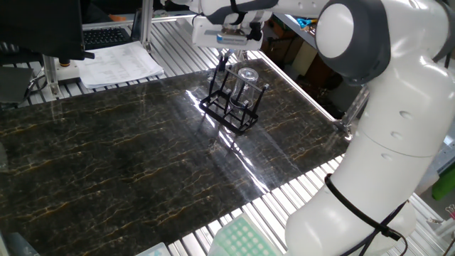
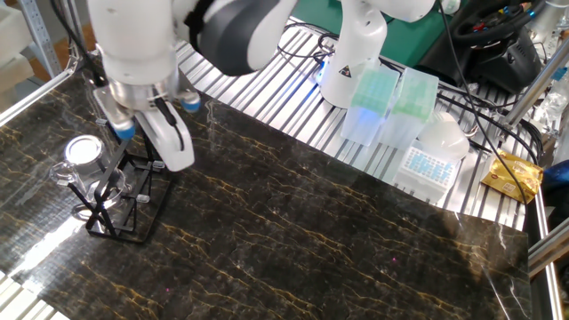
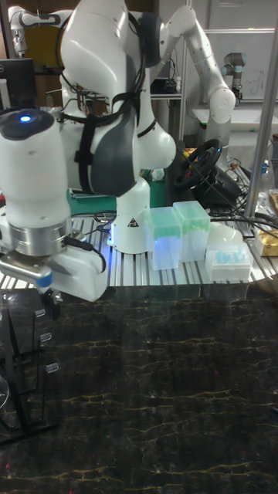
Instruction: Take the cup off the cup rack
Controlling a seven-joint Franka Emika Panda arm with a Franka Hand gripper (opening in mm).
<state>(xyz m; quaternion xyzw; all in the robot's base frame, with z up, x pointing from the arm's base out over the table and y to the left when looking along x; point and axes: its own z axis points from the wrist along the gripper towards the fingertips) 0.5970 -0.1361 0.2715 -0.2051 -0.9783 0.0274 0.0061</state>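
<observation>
While the arm hangs over the far end of the marble table [image 1: 128, 163], you are in the approach step: nothing is gripped. From one fixed view, the gripper [image 1: 226, 48] sits just above the cup rack [image 1: 231, 103], at about eleven o'clock from the cup [image 1: 246, 85], which stands on the rack near its one o'clock corner. You cannot tell here how the fingers stand.

From the other fixed view, the gripper [image 2: 133, 142] hovers at two o'clock from the cup [image 2: 82, 156], the cup rack [image 2: 120, 196] directly beneath; the finger gap remains hidden behind the hand's body.

From the tall fixed view, one dark fingertip [image 3: 48, 302] shows above the cup rack [image 3: 23, 363]; the cup is barely visible at the left edge. Your next move likely calls for centring over the cup, then descending to close on it.
</observation>
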